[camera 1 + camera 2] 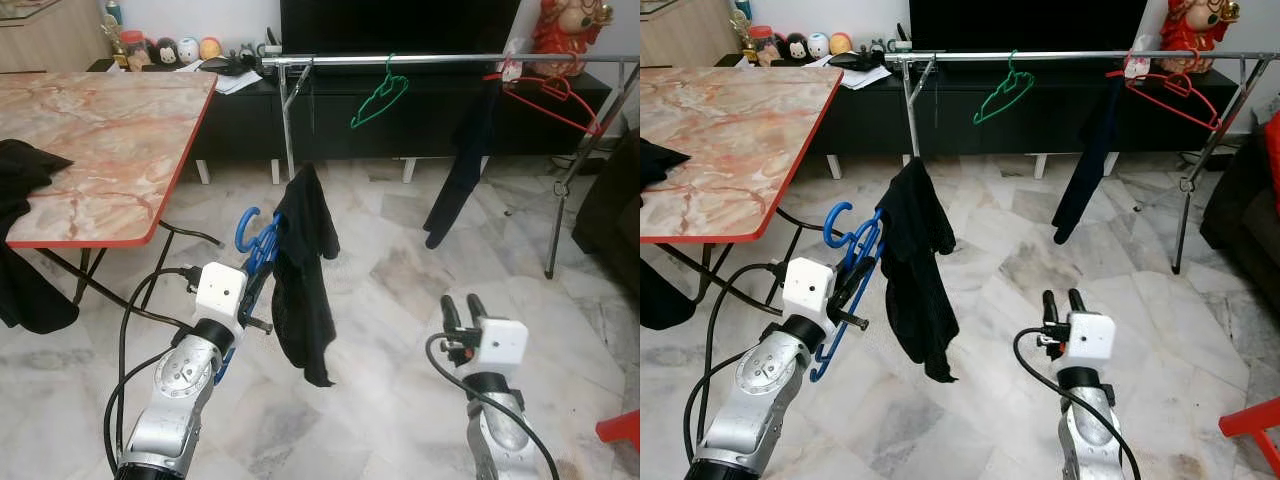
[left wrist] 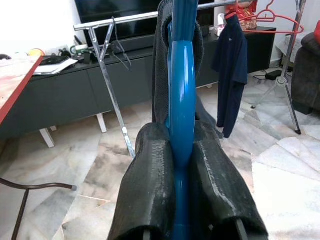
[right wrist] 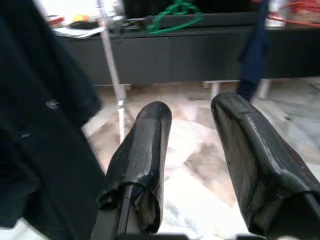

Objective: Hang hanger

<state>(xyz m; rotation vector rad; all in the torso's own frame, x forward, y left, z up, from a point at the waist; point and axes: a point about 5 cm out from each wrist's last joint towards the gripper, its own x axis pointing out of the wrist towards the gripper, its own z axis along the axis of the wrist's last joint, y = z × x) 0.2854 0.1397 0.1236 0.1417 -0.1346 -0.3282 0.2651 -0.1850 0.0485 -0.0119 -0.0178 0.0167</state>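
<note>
My left gripper point(image 1: 256, 272) is shut on a blue hanger point(image 1: 250, 250) that carries a black garment point(image 1: 305, 270); the garment droops to the right of the gripper, above the marble floor. In the left wrist view the blue hanger point(image 2: 181, 115) is pinched between both fingers point(image 2: 150, 195). My right gripper point(image 1: 462, 310) is open and holds nothing, low at the right. The silver clothes rail point(image 1: 440, 60) stands ahead, bearing a green hanger point(image 1: 380, 98), a dark navy shirt point(image 1: 462, 170) and a red hanger point(image 1: 550, 100).
A marble-topped table with a red edge point(image 1: 100, 150) stands on the left with dark cloth point(image 1: 25, 170) on it. A black TV cabinet point(image 1: 400, 110) runs behind the rail. A dark sofa point(image 1: 612, 210) is at the right. A red object point(image 1: 620, 430) lies at bottom right.
</note>
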